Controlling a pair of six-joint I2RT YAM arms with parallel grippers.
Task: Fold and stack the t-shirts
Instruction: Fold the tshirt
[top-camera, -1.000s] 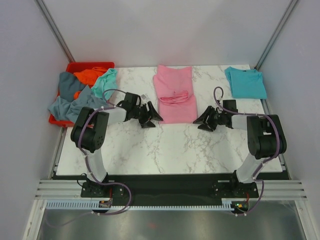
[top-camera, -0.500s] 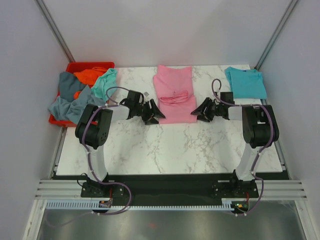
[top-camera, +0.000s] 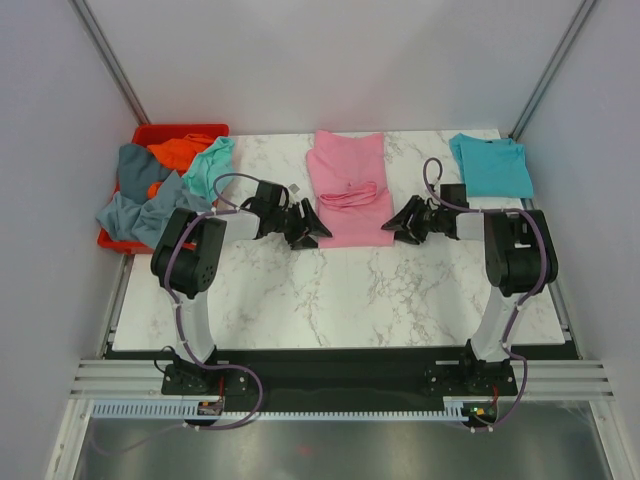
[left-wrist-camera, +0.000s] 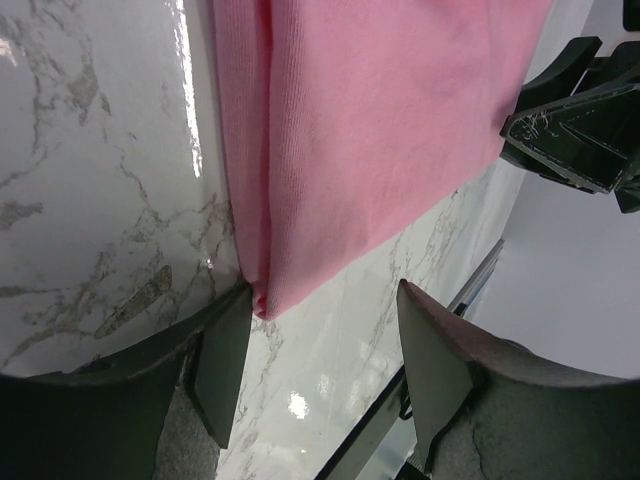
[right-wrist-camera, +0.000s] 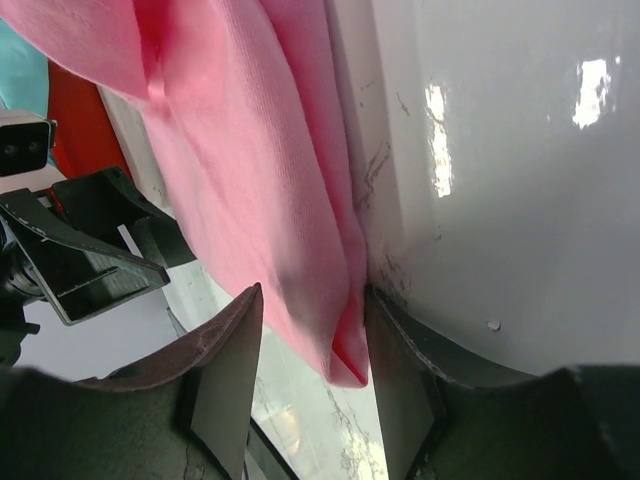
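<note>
A pink t-shirt (top-camera: 347, 190) lies partly folded at the back middle of the marble table (top-camera: 330, 290). My left gripper (top-camera: 312, 232) is open at its near left corner; in the left wrist view (left-wrist-camera: 325, 375) the pink corner (left-wrist-camera: 300, 230) touches the left finger and the rest of the gap is bare. My right gripper (top-camera: 393, 228) is open at the near right corner; in the right wrist view (right-wrist-camera: 310, 390) the pink corner (right-wrist-camera: 345, 350) sits between the fingers, against the right one. A folded teal t-shirt (top-camera: 490, 165) lies at the back right.
A red bin (top-camera: 150, 135) stands at the back left, with grey-blue (top-camera: 140, 205), orange (top-camera: 178, 150) and mint (top-camera: 210, 165) shirts spilling over it. Each wrist view shows the other gripper across the pink shirt, in the left wrist view (left-wrist-camera: 580, 130) and in the right wrist view (right-wrist-camera: 90, 260).
Both grippers have moved slightly back, to the pink shirt's near corners. Over the last half second they have barely moved.
</note>
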